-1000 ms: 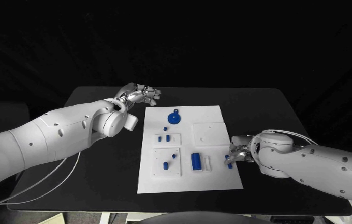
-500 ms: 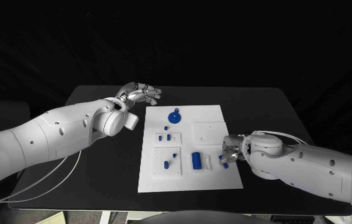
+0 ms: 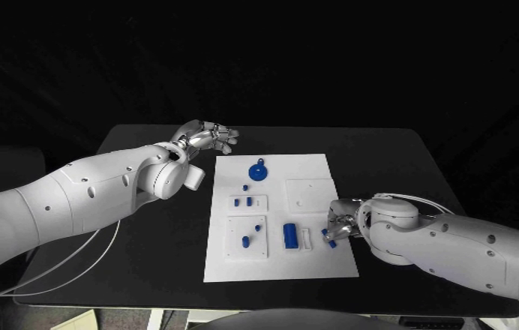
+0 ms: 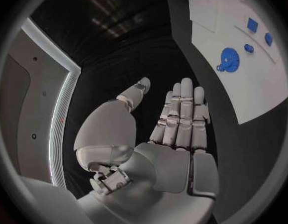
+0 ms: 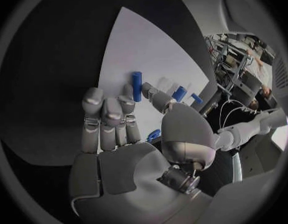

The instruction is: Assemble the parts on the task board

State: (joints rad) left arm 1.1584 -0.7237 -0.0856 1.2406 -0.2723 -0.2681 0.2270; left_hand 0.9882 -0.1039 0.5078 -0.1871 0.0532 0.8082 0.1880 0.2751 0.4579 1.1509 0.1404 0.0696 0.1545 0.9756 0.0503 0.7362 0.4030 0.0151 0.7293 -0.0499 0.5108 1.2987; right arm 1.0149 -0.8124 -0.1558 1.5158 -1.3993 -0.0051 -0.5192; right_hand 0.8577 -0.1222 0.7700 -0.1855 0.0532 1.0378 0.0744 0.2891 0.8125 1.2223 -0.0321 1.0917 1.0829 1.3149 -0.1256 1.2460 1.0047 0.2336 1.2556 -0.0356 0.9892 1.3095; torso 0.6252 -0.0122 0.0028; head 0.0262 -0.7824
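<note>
The white task board (image 3: 313, 262) lies in the middle of the table. On it are a blue gear (image 3: 257, 172), a blue cylinder (image 3: 290, 236) and several small blue parts (image 3: 249, 202). My right hand (image 3: 344, 223) hangs over the board's right edge and holds a small blue part (image 3: 328, 238) between thumb and fingers. In the right wrist view that part (image 5: 154, 134) shows beside the thumb, and the cylinder (image 5: 137, 79) lies beyond the thumb. My left hand (image 3: 205, 136) is open above the table, off the board's far left corner, and the gear (image 4: 229, 59) is well clear of it.
Three raised white plates (image 3: 310, 195) (image 3: 230, 229) stand on the board. A white cable (image 3: 76, 259) runs from my left arm across the table's left side. Bare black table (image 3: 379, 157) surrounds the board.
My right hand has moved a little left over the board's edge, and the small blue part has moved with it. My left hand has stayed where it was.
</note>
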